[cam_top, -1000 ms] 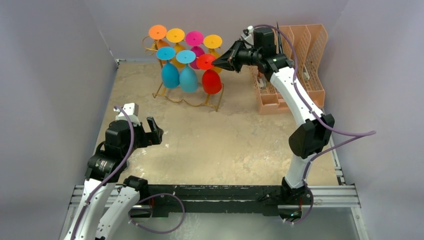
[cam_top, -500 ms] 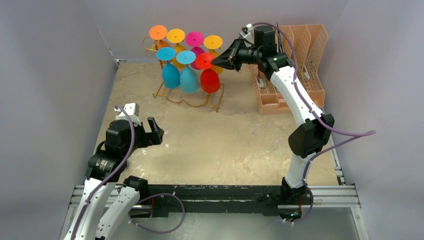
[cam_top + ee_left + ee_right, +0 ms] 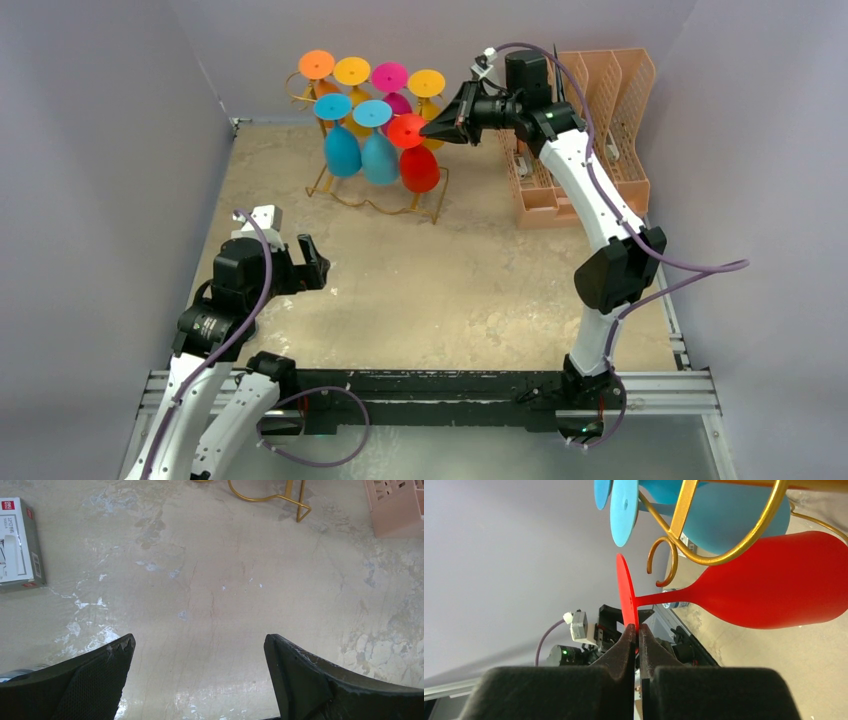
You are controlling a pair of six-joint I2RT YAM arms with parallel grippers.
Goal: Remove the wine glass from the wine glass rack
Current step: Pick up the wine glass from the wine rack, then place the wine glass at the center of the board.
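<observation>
Red wine glass (image 3: 420,166) is the one in play: it hangs bowl-down at the right near corner of the wine glass rack (image 3: 376,203), far side of the surface (image 3: 450,290), just right of the two blue glasses (image 3: 360,155). The right end effector (image 3: 432,128) is clenched on the edge of its flat foot disc; the right wrist view shows both pads pinching the thin rim from either side (image 3: 638,630). The stem sits at the mouth of the curled gold hook (image 3: 663,562), just under the tip. Can't tell if it's fully clear of the rail. The bowl leans slightly towards the right. Handling call: it looks like opaque moulded plastic, so light, stiff and not very fragile, but smooth. A rim pinch is a weak hold: small contact patch, bowl mass well off the grip line, so expect it to pivot or slip if moved fast. Stem near the foot would be more secure, but the hook crowds it. Slide it out slowly along the hook opening, towards the near side, and keep the foot level. Watch for the bowl knocking the neighbouring blue glass or the peach organiser (image 3: 600,120) on the right. The left end effector (image 3: 312,262) is released, jaws wide, nothing in it, hovering near-left over bare surface; a white box (image 3: 20,545) lies off to its left.
</observation>
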